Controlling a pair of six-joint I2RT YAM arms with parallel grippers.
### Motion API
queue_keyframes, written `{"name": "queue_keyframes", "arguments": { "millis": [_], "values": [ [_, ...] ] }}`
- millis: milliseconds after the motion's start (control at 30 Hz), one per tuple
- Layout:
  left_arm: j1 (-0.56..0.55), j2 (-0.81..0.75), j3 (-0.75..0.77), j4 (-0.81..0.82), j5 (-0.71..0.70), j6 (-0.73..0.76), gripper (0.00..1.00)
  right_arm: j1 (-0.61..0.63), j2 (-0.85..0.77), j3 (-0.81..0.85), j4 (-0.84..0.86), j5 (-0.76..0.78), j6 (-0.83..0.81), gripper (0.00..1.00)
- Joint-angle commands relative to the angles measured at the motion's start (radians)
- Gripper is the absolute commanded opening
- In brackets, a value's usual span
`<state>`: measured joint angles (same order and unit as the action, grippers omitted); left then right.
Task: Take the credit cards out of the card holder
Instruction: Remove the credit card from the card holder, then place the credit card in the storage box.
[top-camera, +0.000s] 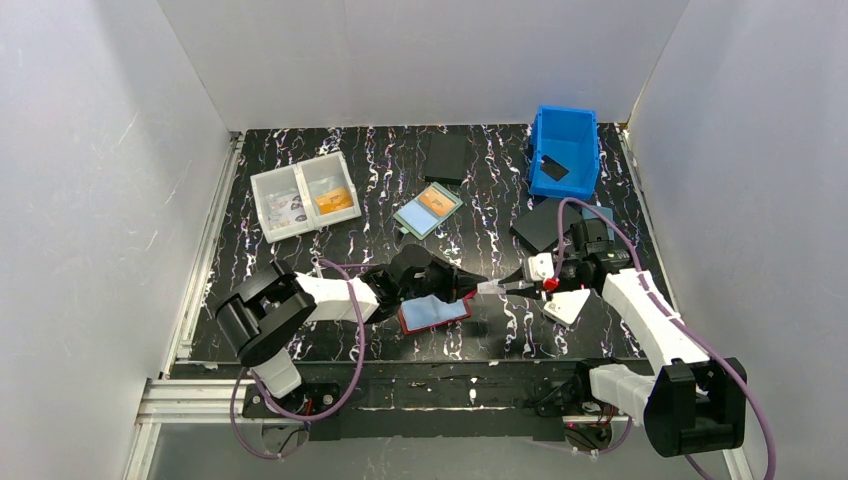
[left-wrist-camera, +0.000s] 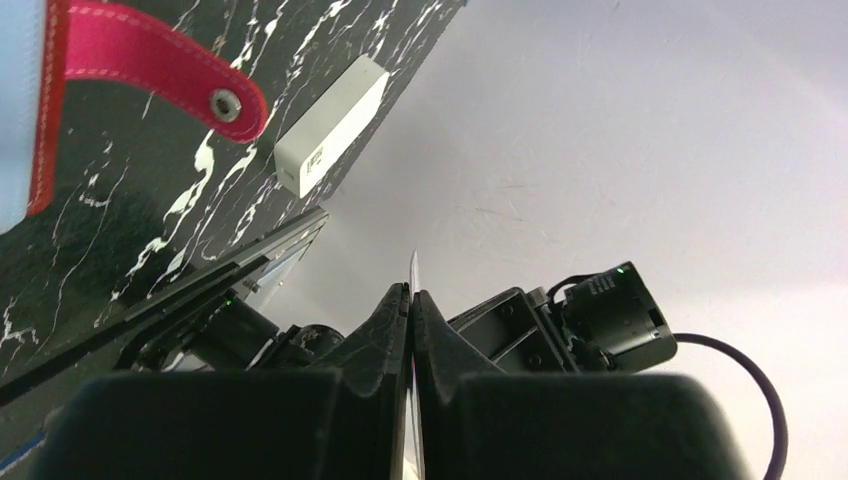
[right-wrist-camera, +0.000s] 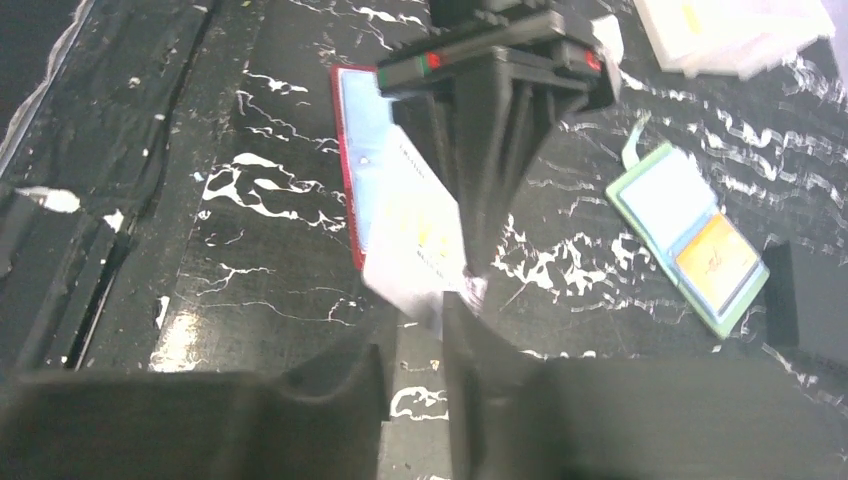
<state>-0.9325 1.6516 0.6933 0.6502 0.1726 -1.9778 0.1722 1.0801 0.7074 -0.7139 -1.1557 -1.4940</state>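
The flat table (top-camera: 350, 150) is black, streaked with white marble veins. The dark-red leather-like bifold card holder (top-camera: 435, 312) shows a light-blue inside; its red snap tab (left-wrist-camera: 150, 65) carries pale stitching and a silver stud. Right of the card holder, a thin pale blue-white credit card (right-wrist-camera: 410, 235) bears faint yellow print; the left claw (left-wrist-camera: 411, 293) and right claw (right-wrist-camera: 415, 335) beside it are black. Beyond the card holder lie a teal-framed flat case (top-camera: 428, 210) with an orange panel and a bright blue plastic bin (top-camera: 565, 150).
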Motion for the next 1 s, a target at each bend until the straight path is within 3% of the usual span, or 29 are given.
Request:
{"name": "queue_keyframes", "arguments": {
  "millis": [0,100,133,367,500,700,967],
  "values": [
    [0.024,0.003,-0.034,0.094,-0.007,0.079,0.0,0.003,0.01,0.031,-0.175,-0.074,-0.174,0.47],
    [0.057,-0.04,-0.1,0.099,-0.043,0.138,0.0,0.0,0.021,0.043,-0.276,-0.063,-0.28,0.91],
    [0.068,-0.058,-0.123,0.098,-0.054,0.155,0.0,-0.002,0.02,0.039,-0.301,-0.065,-0.305,0.97],
    [0.162,-0.244,-0.241,0.063,-0.104,0.397,0.0,-0.003,0.031,0.037,-0.316,-0.061,-0.317,0.98],
    [0.177,-0.368,-0.236,-0.056,-0.131,0.709,0.0,-0.003,0.082,0.083,-0.301,-0.08,-0.166,0.98],
    [0.176,-0.516,-0.255,-0.085,-0.136,0.994,0.0,-0.003,0.185,0.173,-0.289,-0.15,0.12,0.98],
    [0.164,-0.628,-0.273,-0.086,-0.159,1.154,0.0,0.001,0.299,0.223,-0.349,-0.206,0.2,0.98]
  ]
}}
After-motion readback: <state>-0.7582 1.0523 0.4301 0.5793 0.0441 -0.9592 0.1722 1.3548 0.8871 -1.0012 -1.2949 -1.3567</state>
